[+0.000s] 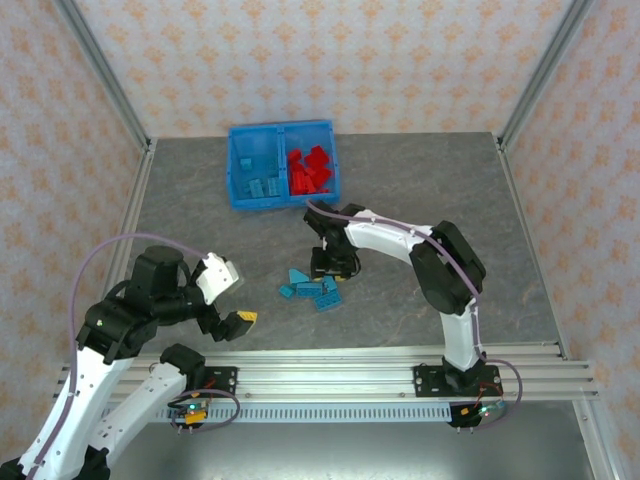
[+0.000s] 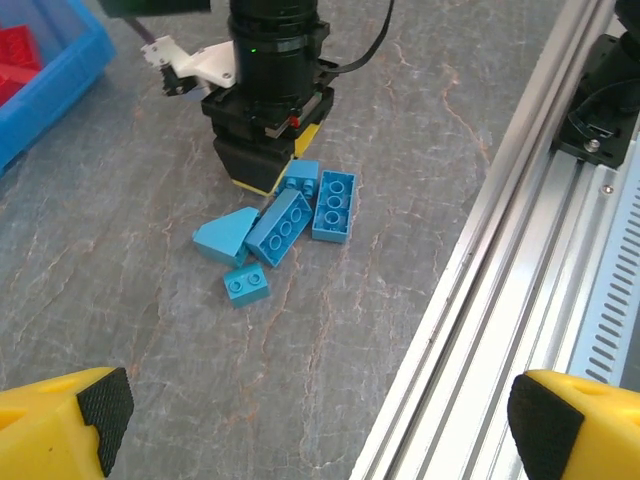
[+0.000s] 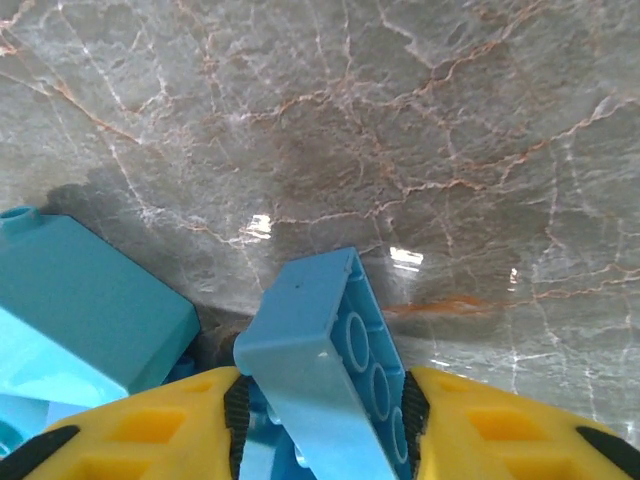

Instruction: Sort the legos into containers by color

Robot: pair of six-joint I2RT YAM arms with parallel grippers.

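**Pick-up step: right gripper (image 3: 320,425) closing on one light blue brick (image 3: 325,340) at the loose pile.**
The black pads (image 3: 238,420) are closing in on both sides of the brick, which stands tilted on edge; the left gripper (image 2: 320,415) hangs wide open and empty, well apart from the pile; the other blue bricks (image 2: 290,220), hard glossy plastic, studded, one wedge-shaped, lie touching on the veined grey table (image 2: 420,120); the next move, by judgement, calls for a straight lift clear of the neighbours, a carry to the translucent blue bin (image 1: 282,128), and release into the left compartment (image 1: 250,165) with the blue bricks, not beside the red bricks (image 1: 310,170).
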